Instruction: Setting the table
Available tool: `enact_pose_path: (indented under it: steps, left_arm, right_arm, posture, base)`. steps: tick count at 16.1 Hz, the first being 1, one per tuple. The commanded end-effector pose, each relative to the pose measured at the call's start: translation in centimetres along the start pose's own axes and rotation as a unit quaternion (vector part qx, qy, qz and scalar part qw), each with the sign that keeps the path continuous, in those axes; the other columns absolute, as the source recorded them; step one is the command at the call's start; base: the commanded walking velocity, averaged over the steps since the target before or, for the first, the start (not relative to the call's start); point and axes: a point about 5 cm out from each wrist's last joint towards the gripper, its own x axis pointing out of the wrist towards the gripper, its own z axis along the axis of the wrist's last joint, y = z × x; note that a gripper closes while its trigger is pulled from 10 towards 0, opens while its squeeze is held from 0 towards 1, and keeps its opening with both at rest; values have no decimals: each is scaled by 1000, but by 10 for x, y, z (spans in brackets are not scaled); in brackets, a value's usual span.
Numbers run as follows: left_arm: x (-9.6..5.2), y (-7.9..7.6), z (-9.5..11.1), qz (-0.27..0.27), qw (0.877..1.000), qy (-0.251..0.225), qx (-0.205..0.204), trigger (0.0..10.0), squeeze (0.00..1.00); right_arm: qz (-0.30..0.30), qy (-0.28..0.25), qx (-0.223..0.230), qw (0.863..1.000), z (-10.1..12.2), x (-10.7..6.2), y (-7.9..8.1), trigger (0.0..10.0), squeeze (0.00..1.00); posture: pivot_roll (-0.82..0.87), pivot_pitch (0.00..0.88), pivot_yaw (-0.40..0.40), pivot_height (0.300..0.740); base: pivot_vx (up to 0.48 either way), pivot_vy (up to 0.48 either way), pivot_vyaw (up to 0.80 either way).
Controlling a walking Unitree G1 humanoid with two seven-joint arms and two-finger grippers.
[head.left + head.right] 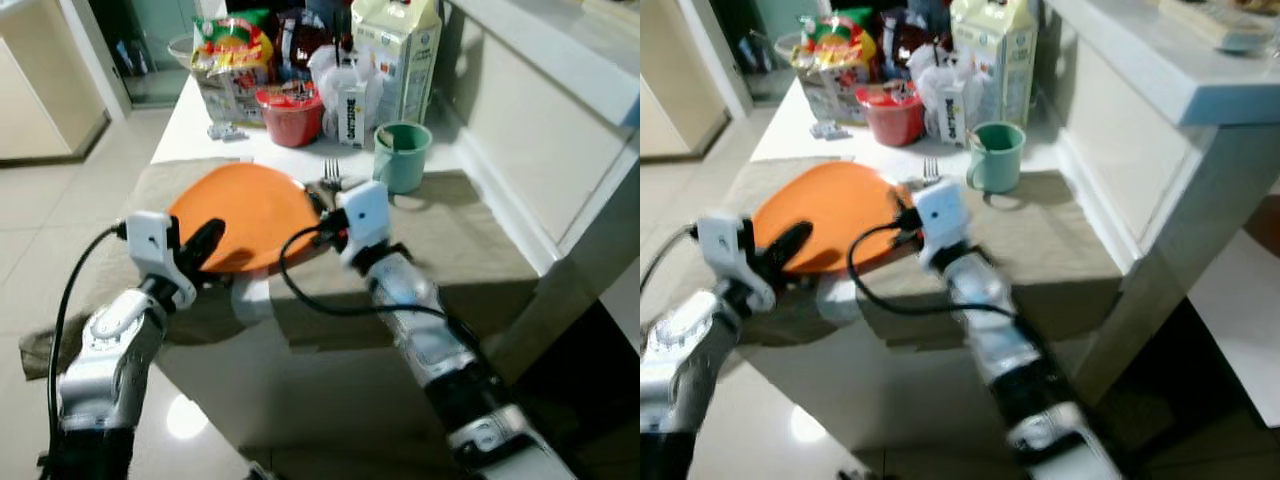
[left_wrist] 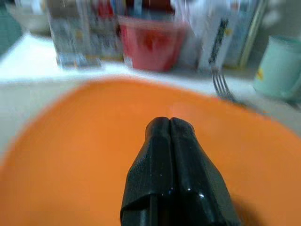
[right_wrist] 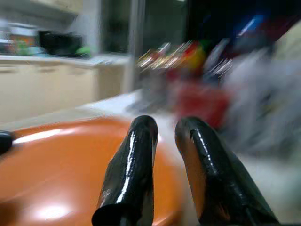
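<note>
The table setting is standing partly complete, by my judgement: an orange plate [image 1: 245,215] is lying on the olive cloth [image 1: 450,250] near the table's front edge, a fork [image 1: 331,176] is lying just beyond the plate's right rim, and a green mug [image 1: 402,156] is standing upright on the cloth's far edge, close to the fork. Groceries, among them a red bowl [image 1: 290,112] and a milk carton [image 1: 395,55], are crowding the white tabletop behind, so tidying and final placement of plate and cutlery probably remain. The left gripper [image 1: 205,243] is sitting low over the plate's near rim with its fingers pressed together and nothing seen between them. The right gripper [image 3: 167,139] is hovering at the plate's right rim, its fingers parted by a narrow gap and carrying nothing. The left wrist view is confirming the sealed fingertips over the orange surface, with the fork tines and mug beyond. The right wrist view, though blurred, is revealing that finger gap, which the head views are hiding behind the white wrist housing [image 1: 362,212].
</note>
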Motion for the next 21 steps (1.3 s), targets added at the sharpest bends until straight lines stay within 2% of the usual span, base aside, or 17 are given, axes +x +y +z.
enact_pose_path:
  steps: [1,3,5,7,9,14,16,17,21]
  left_arm:
    - [5,-1,16,-4,1000,-21,19,10000,0]
    - [23,-16,48,-43,996,-63,35,10000,0]
    - [33,-20,64,-64,994,-70,55,10000,0]
    - [51,-10,55,-79,991,-8,109,10000,0]
    - [60,-7,47,-92,987,32,130,10000,0]
    - [65,-3,31,-110,978,103,141,10000,0]
    - [67,3,28,-103,976,121,150,10000,0]
    - [69,10,27,-89,971,150,163,10000,0]
    - [74,16,35,-83,964,176,183,10000,0]
  right_arm:
    - [-22,-1,-13,1000,0,-3,-5,10000,0]
    - [-39,8,-17,999,-6,-7,-9,10000,0]
    - [-44,-7,-27,999,-4,-9,-10,10000,0]
    - [-82,-56,-38,994,13,-10,-18,10000,0]
    - [-105,-85,-41,990,28,-10,-27,10000,0]
    - [-141,-117,-47,982,46,-11,-39,10000,0]
    - [-142,-116,-49,982,46,-13,-40,10000,0]
    - [-141,-105,-46,983,42,-13,-40,10000,0]
    - [-137,-96,-37,985,40,-13,-37,10000,0]
  posture:
    - [-88,4,81,740]
    - [-94,4,82,740]
    - [-93,6,84,740]
    - [-92,10,88,740]
    - [-96,11,92,740]
    - [-114,16,104,740]
    - [-116,17,104,740]
    - [-116,19,107,740]
    - [-115,20,113,740]
  base:
    - [0,0,0]
    - [0,0,0]
    - [0,0,0]
    - [0,0,0]
    - [0,0,0]
    - [0,0,0]
    - [0,0,0]
    - [0,0,0]
    - [0,0,0]
